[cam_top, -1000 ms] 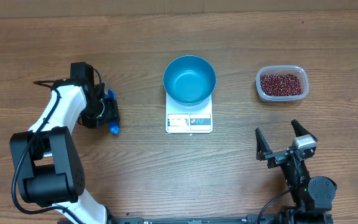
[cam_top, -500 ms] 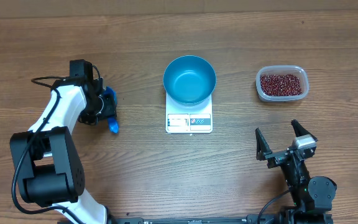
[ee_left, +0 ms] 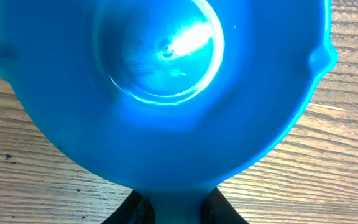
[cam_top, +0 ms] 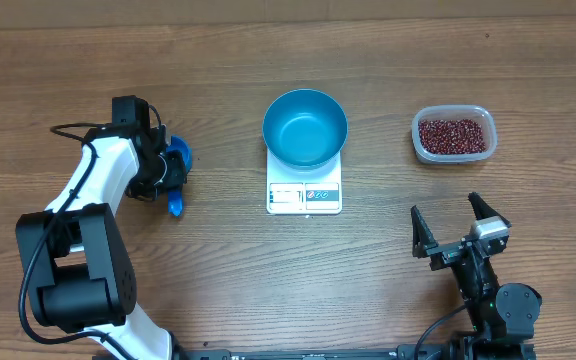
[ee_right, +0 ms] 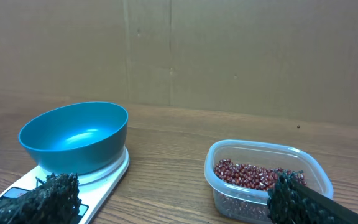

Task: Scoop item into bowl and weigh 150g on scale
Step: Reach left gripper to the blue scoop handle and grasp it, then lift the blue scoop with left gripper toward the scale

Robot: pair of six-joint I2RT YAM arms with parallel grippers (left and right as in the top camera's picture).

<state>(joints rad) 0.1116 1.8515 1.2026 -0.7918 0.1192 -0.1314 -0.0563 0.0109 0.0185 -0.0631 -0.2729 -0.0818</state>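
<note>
Overhead looks down; right wrist shares the bowl (cam_top: 305,127)

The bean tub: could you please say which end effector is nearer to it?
Right. The right end effector sits below the tub in overhead view; the left end effector is beyond the scale, at the scoop.

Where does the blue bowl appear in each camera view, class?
Overhead: bowl upper centre, on the scale.
Left wrist: not in view; that blue is the scoop.
Right wrist: left side, on the scale.
Shared landmark: the scale beneath it, in overhead and right wrist.
</note>
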